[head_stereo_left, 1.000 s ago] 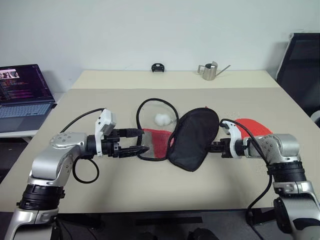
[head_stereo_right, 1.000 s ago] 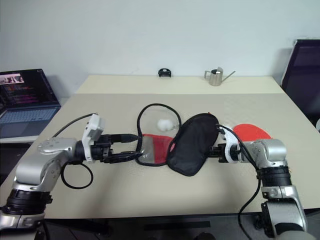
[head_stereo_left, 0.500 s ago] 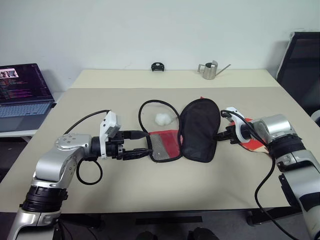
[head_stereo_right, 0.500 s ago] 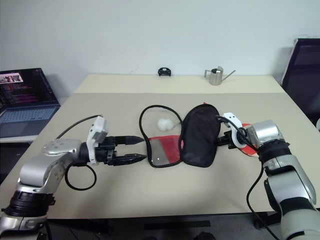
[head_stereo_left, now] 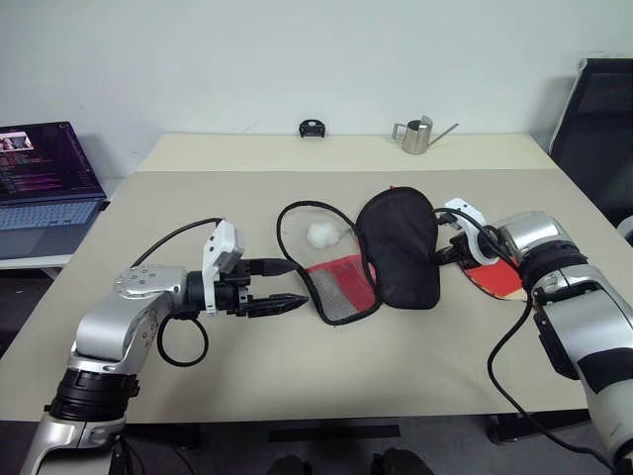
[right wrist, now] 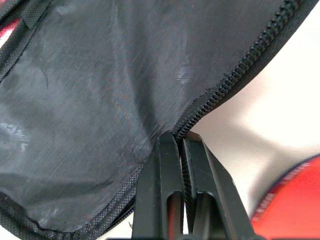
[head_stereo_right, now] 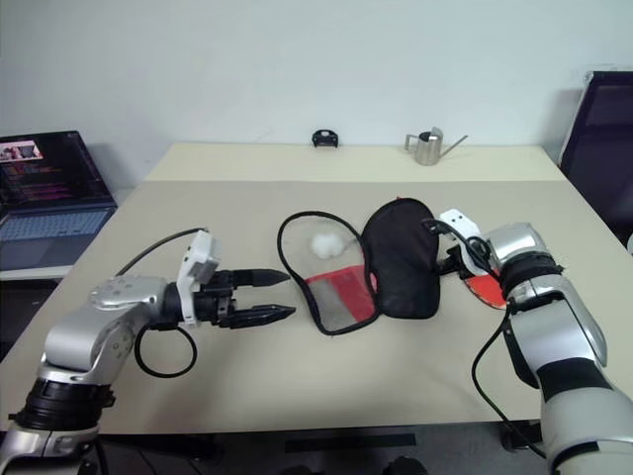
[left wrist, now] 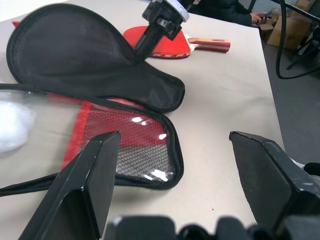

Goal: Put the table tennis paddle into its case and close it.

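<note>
Open case point(head_stereo_left: 381, 262) lying unzipped near the middle of the worktop point(head_stereo_left: 297, 386), its 2 halves spread apart: the black half toward the right gripper point(head_stereo_left: 443, 252), the red mesh half point(head_stereo_left: 341, 285) toward the left gripper point(head_stereo_left: 287, 284), with the white pom-pom point(head_stereo_left: 320, 235) inside its zip loop. The right jaws are pressed together on the case's black zip edge point(right wrist: 225, 80), pinching it. The paddle point(head_stereo_left: 492, 277) lies flat on the worktop just beyond that gripper, partly under the right wrist, outside the case; its handle point(left wrist: 209, 44) points away from the case. The left jaws stand spread wide, empty, level, aimed at the mesh half from just beside it, not touching.
</note>
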Tool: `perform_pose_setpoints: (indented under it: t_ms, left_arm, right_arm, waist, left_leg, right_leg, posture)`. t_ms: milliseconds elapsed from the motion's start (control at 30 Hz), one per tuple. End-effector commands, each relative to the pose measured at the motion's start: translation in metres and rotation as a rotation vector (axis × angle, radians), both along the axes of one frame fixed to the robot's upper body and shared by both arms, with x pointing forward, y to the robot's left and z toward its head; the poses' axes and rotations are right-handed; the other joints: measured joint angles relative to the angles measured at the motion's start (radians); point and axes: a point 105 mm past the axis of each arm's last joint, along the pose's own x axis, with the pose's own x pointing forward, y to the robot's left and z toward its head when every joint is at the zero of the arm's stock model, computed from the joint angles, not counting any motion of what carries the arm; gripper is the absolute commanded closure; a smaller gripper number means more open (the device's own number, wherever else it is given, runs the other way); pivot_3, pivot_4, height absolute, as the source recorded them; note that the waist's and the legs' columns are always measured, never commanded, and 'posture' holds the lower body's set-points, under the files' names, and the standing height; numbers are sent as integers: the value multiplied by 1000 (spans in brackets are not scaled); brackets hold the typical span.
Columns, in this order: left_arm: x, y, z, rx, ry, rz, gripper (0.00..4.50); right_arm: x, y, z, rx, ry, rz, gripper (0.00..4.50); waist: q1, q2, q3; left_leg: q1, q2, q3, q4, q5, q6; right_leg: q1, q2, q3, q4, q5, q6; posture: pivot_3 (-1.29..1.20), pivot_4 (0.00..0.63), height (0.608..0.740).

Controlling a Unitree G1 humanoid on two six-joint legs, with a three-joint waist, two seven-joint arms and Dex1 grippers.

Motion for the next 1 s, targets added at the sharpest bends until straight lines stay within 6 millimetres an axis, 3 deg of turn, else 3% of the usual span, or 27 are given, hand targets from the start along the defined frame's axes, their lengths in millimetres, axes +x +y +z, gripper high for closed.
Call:
perform_pose_setpoints:
  t_ms: [33,300,433,533,867,1000]
  left_arm:
    - [-3,-6,9,-2,-45,-26,690]
    - [-1,-8,9,2,-46,-35,690]
    - [-1,-9,9,4,-47,-39,690]
    - [0,-9,9,6,-48,-41,690]
    - [0,-12,11,-10,-51,-52,690]
    - [-2,-16,14,-28,-56,-69,690]
  right_arm:
    - [7,-3,18,-19,-70,1,4484]
    - [15,-8,27,-76,-151,-17,4484]
    - [20,-12,31,-103,-202,-43,3639]
    - [24,-21,34,-140,-254,-73,2552]
    - [25,-46,74,-7,-438,-141,2552]
    - [13,-59,73,79,-434,-113,2552]
  waist:
    - [0,0,0]
    - [0,0,0]
    - [0,0,0]
    - [0,0,0]
    - [0,0,0]
    - [0,0,0]
  left_leg:
    - [0,0,0,0,0,0]
    - [0,0,0,0,0,0]
    - [0,0,0,0,0,-1]
    - [0,0,0,0,1,-1]
    - [0,0,1,0,1,-1]
    - [0,0,1,0,1,-1]
  right_leg:
    - [0,0,0,0,0,0]
    - [0,0,0,0,0,0]
    - [0,0,0,0,0,0]
    - [0,0,0,0,0,0]
    - [0,0,0,0,0,0]
    - [0,0,0,0,0,0]
  posture:
    - [0,150,740]
    - [0,150,740]
    - [0,150,740]
    - [0,150,740]
    - [0,150,740]
    - [0,150,740]
